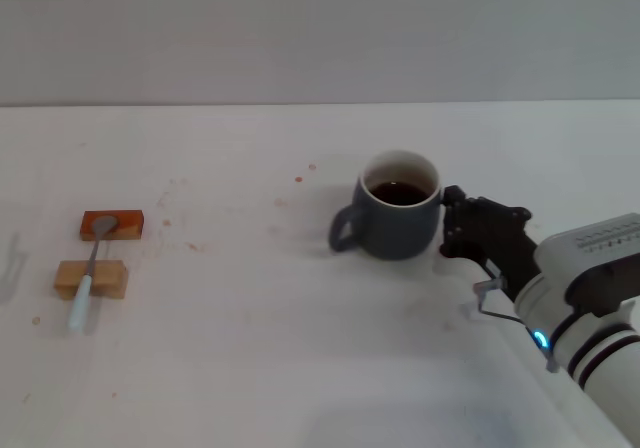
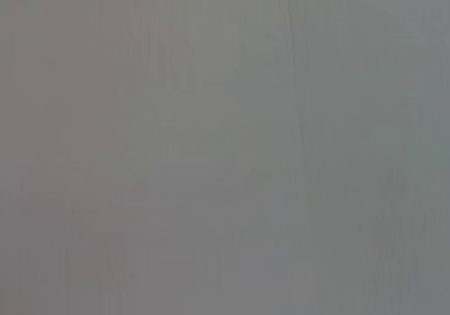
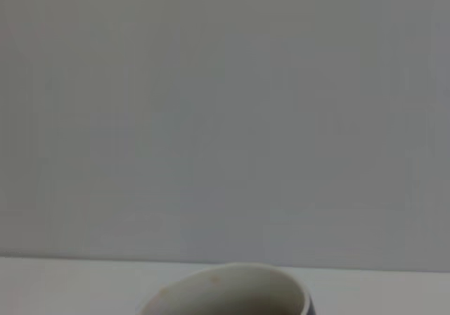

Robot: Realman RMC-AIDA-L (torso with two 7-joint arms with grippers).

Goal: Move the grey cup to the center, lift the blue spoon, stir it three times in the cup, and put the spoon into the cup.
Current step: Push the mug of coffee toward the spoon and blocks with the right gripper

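**Q:** Where was the grey cup, and what touched it?

**A:** The grey cup stood upright on the white table, a little right of the middle, its loop handle pointing toward the robot's left. The right gripper was pressed against the cup's right side. Whether its fingers were clamped on the wall or merely resting beside it could not be told. The left gripper was not in sight; its wrist camera showed only blank grey.

**Q:** What was inside the cup?

**A:** Dark liquid, filling it fairly high against a white interior. The right wrist camera caught only the pale rim.

**Q:** And the blue spoon?

**A:** The blue spoon lay well apart at the far left, propped across an orange-brown block and a tan block, metal bowl on the former, pale handle sloping past the latter.

**Q:** What could have gone wrong?

**A:** Probably a spill: a jerky slide or a one-sided push might tip the cup or slosh liquid over the rim.
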